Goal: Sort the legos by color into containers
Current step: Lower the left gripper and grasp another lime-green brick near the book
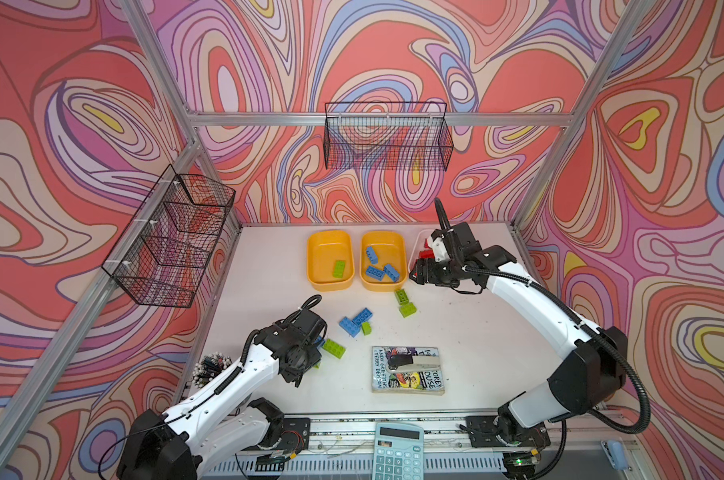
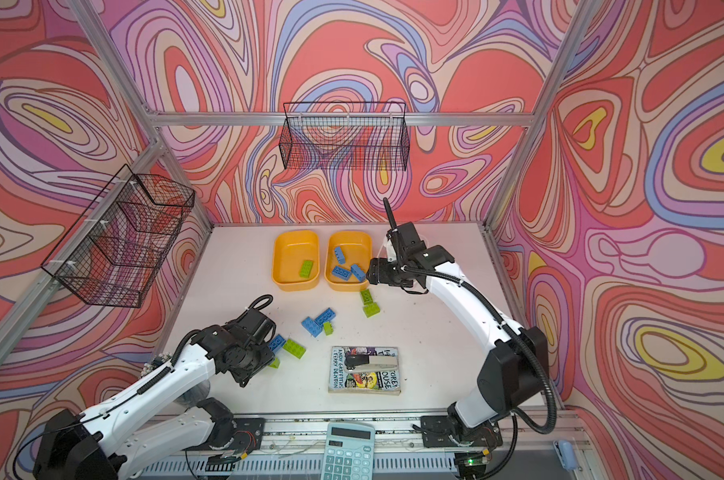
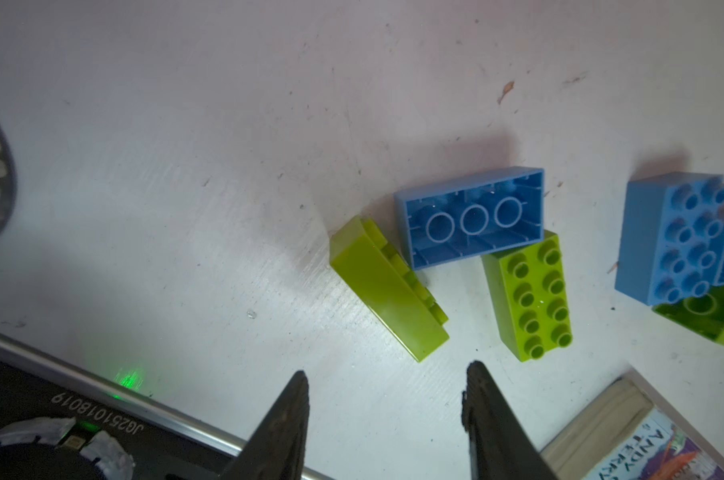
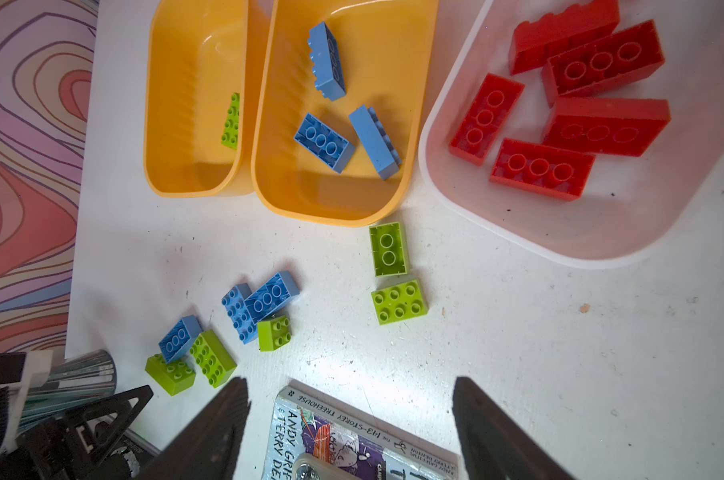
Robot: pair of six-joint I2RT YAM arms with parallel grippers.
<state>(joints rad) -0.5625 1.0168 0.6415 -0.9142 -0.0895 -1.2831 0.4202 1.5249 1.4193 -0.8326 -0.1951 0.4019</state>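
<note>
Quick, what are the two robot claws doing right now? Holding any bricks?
Left gripper: open, holding nothing.
Right gripper: open, holding nothing.

Both top views were bright and evenly lit from above. The white tabletop (image 1: 455, 332) looked nearly washed out, and the wide lens stretched the patterned wall (image 1: 60, 124) toward the corners. The left wrist view was dimmer, with a mauve cast. There the blue brick (image 3: 470, 218) threw a soft shadow, and a green glow (image 3: 129, 379) spotted the surface. In the right wrist view a pale glare lay beside the book (image 4: 339, 432). In both wrist views the jaws were blurred.
</note>
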